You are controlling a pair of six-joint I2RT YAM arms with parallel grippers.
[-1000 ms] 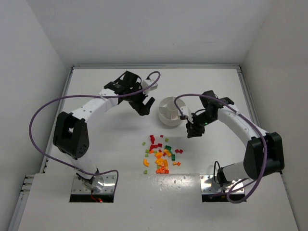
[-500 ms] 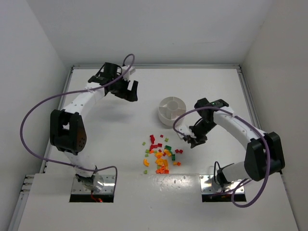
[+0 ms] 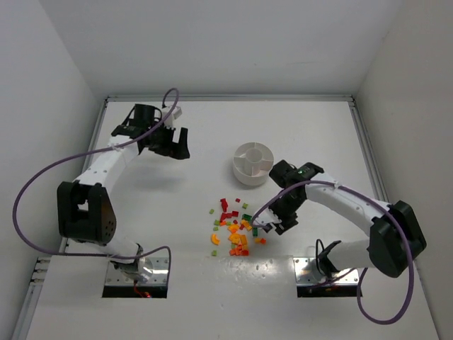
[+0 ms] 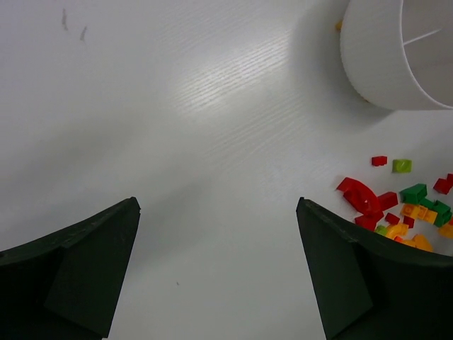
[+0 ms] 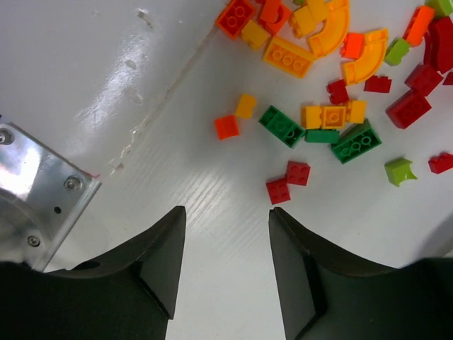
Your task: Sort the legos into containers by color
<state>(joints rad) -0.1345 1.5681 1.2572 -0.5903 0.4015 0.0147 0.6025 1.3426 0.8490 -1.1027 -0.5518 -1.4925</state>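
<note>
Since a second ago our right claw (image 3: 271, 224) has swung from beside the dish down to the near edge of the pile, while the left claw (image 3: 172, 145) has pulled off to the far left. The right claw's fingers (image 5: 148, 269) stand partly apart with nothing between them but bare counter (image 5: 212, 184). Just ahead of them lie two red bricks (image 5: 289, 181), then the rest of the legos (image 5: 322, 113) in red, orange, yellow and green. The dish (image 3: 253, 163) sits beyond the pile, apart from both claws. The left claw gapes wide and empty over bare counter. We judge the sorting barely begun: the pile lies mixed, and no colour shows inside the dish from above.
</note>
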